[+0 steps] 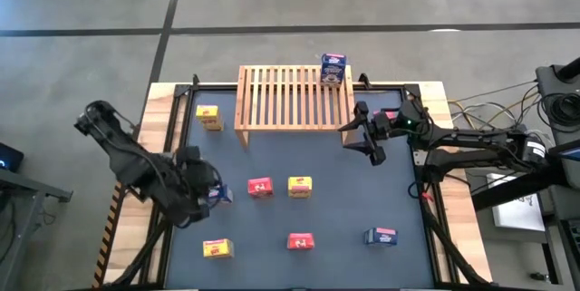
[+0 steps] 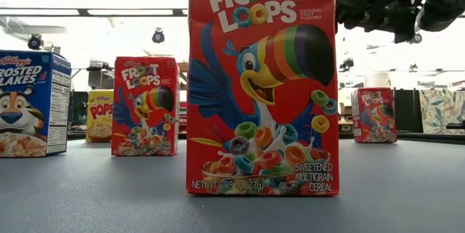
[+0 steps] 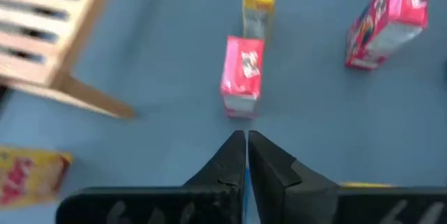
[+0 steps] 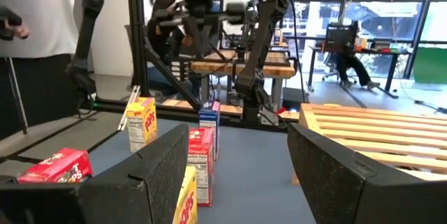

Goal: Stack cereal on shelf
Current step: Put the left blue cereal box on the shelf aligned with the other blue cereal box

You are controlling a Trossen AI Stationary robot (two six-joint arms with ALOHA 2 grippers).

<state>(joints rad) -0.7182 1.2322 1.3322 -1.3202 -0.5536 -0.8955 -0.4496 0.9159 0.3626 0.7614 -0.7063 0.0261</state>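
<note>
From overhead I see my right gripper (image 1: 370, 140) hanging just off the shelf's (image 1: 290, 101) right front corner, fingers spread apart with nothing between them. The shelf is pale wood, many thin parallel slats on stubby legs. One blue cardboard box (image 1: 333, 68) stands on its back right corner; a red box (image 1: 390, 115) sits close behind the right gripper, mostly covered by the arm.

My left gripper (image 1: 210, 194) is well up over the mat, left of centre. Its wrist view shows the two dark fingers (image 3: 276, 172) pressed together; a thin blue sliver shows between them and overhead a blue box (image 1: 220, 194) peeks out at the tip, but the gripper is empty and that box sits on the mat below it.

Just ahead of the left gripper stand a red box (image 1: 260, 187) and a yellow box (image 1: 300, 186) side by side. Further out are a yellow box by the shelf's left leg (image 1: 209, 117), a yellow box (image 1: 217, 248), another red box (image 1: 300, 241) and a second blue box (image 1: 381, 236) along the near edge.

The table (image 1: 335, 209) has a matte blue-grey top. In the low view a glossy red Froot Loops box fills the middle and blocks much behind it; the right gripper is cut off at the top.
</note>
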